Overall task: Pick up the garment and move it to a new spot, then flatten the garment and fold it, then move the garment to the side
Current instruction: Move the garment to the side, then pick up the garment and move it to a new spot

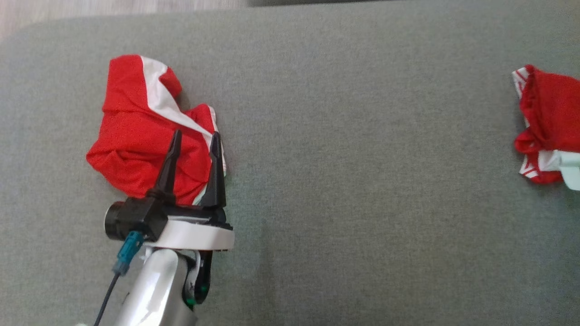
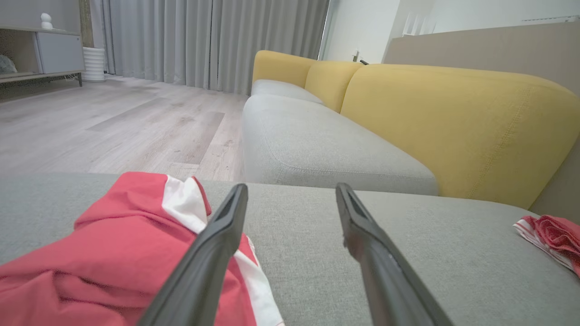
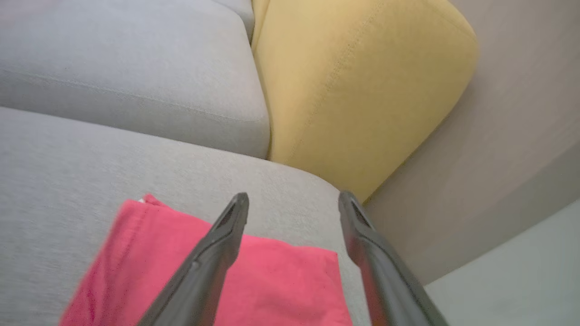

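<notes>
A crumpled red garment with a white stripe (image 1: 140,136) lies on the left of the grey cushion (image 1: 353,181). My left gripper (image 1: 195,133) hovers over its right side, open, with nothing between its fingers. In the left wrist view the same garment (image 2: 113,253) sits under the left finger (image 2: 213,253) of that gripper (image 2: 291,186). A second bunched red and white garment (image 1: 550,117) lies at the far right edge, also seen in the left wrist view (image 2: 550,235). My right gripper (image 3: 293,195) is open just above red cloth (image 3: 281,280), holding nothing.
The grey cushion runs wide between the two garments. Beyond its far edge stand a sofa seat (image 2: 317,145) with yellow backrests (image 2: 453,122), and wooden floor (image 2: 113,122). A pale part (image 1: 572,174) shows at the right edge by the second garment.
</notes>
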`<state>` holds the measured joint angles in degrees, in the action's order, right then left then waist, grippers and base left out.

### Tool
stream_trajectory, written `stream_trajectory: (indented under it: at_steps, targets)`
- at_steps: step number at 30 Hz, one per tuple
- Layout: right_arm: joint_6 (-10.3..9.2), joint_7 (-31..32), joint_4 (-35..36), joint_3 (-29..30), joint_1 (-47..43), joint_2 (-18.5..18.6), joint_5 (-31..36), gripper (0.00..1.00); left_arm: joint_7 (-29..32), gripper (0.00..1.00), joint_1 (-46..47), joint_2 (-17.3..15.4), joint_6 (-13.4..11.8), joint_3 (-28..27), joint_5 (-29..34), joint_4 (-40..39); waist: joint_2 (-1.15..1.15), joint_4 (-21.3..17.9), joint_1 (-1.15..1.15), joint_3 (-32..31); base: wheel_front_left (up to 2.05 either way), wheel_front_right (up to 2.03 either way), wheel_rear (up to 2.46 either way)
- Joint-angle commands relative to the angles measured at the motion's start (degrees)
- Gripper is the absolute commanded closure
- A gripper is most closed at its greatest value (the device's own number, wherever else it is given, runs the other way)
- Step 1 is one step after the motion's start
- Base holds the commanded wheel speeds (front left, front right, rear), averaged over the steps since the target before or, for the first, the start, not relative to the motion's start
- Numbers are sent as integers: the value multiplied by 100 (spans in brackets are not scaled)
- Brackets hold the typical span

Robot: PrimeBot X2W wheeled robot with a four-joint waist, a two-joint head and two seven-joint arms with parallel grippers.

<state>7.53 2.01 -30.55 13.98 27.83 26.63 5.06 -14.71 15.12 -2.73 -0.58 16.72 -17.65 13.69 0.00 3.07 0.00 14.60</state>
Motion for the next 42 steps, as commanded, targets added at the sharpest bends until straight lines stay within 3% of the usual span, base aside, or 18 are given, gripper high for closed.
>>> stream_trajectory:
  at_steps: [1,13,17,23,30,42]
  targets:
    - [-4,-68,319,-127,65,11,-56,0,-29,0,81,-15,-21,-200,23,-163,0,-46,0,-167,0,0,0]
    - [-4,-478,2140,-643,-724,-1785,-907,0,-29,0,-399,-15,-81,-258,-39,-213,0,-112,0,-918,0,0,0]
    - [-4,-797,2459,-862,-1213,-2201,-1216,0,-29,0,-570,-15,-96,-313,-51,-216,0,-119,0,-1067,0,0,0]
    - [-4,-1386,2284,-1243,-2074,-2355,-1666,0,-29,0,-815,-15,-120,-322,-77,-175,0,-102,0,-1191,0,0,0]
    - [-4,-1659,1993,-1429,-2585,-2372,-1891,0,-29,0,-933,-15,-124,-345,-118,-132,0,-93,0,-1216,0,0,0]
    - [-4,-1699,1990,-1562,-2590,-2374,-2034,0,-29,0,-974,-15,-148,-412,-181,-168,0,-173,0,-1266,0,0,0]
